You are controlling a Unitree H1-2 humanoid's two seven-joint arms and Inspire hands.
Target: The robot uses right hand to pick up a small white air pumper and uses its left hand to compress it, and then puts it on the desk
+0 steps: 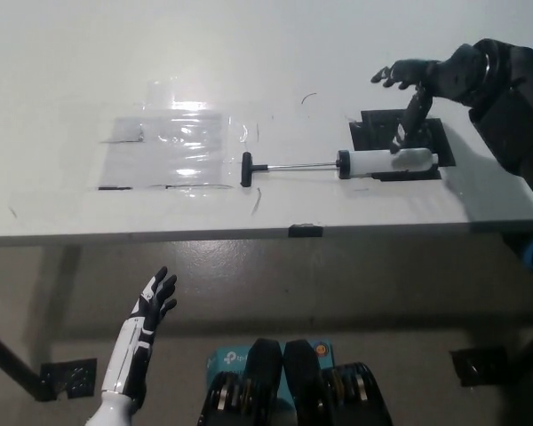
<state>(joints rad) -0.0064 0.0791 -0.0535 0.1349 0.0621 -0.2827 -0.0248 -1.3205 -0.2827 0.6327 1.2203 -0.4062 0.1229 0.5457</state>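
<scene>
Nearest the camera, the white left hand [154,306] hung below the front edge of the desk at the lower left, its dark fingers spread apart and holding nothing, well apart from everything on the tabletop. Beneath it on the grey floor lay a small dark square plate [68,380] beside a black desk leg.

Above that ran the pale grey rectangular desk [275,53], with a small black clip [304,231] fixed on its front edge near the middle. On the left part of the tabletop lay a flat sheet of clear, glossy plastic film [173,151], catching bright reflections.

Just to the right of the film lay the small white air pumper [342,164], resting on its side on the desk and running left to right. Its black T-shaped handle sat at the left end, just beside the film's right edge; a thin metal rod, drawn out long, joined it to the white cylindrical barrel at the right. The barrel rested on the front part of a flat black rectangular mat [400,138].

Farthest back, at the upper right, the black right hand [416,89] reached in over the mat with its fingers apart and grasping nothing. One finger pointed down toward the right half of the barrel; whether it touched could not be told.
</scene>
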